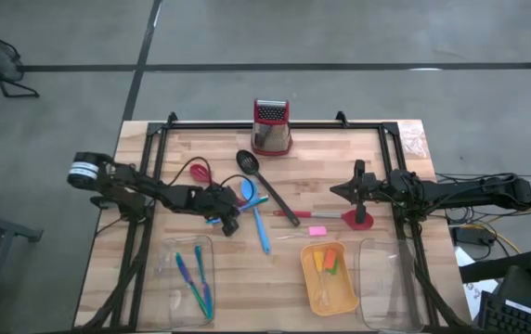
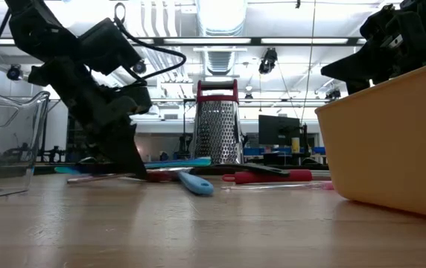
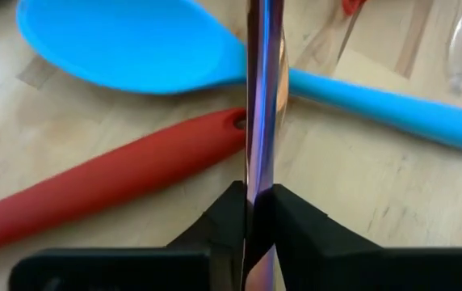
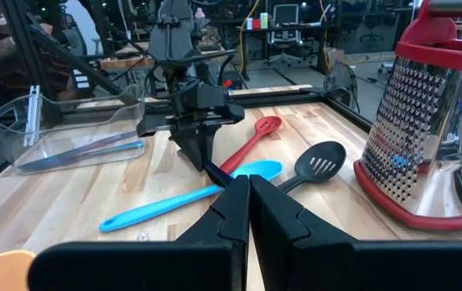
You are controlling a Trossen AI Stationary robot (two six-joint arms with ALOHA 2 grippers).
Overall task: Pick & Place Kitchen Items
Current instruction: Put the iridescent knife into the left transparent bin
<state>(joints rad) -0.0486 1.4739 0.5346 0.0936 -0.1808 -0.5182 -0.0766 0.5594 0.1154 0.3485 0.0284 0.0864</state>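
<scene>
A thin purple stick (image 3: 262, 97) is lying on the wooden table (image 1: 340, 167) near its left-centre, and the left gripper (image 3: 257, 212) is pinching it between its two dark fingers. The stick is crossing over a blue spoon (image 3: 134, 44) and the tip of a red handle (image 3: 110, 182), which are crowding right beside it. A black slotted spoon (image 1: 265, 184) and a metal grater (image 1: 271, 127) are sitting farther off, while the right gripper (image 4: 248, 198) is waiting, fingers closed and empty, at the table's right.

We count two clear trays (image 1: 187, 278), one orange tray (image 1: 330, 278), one grater (image 1: 271, 127), four long-handled utensils (image 1: 265, 186).
</scene>
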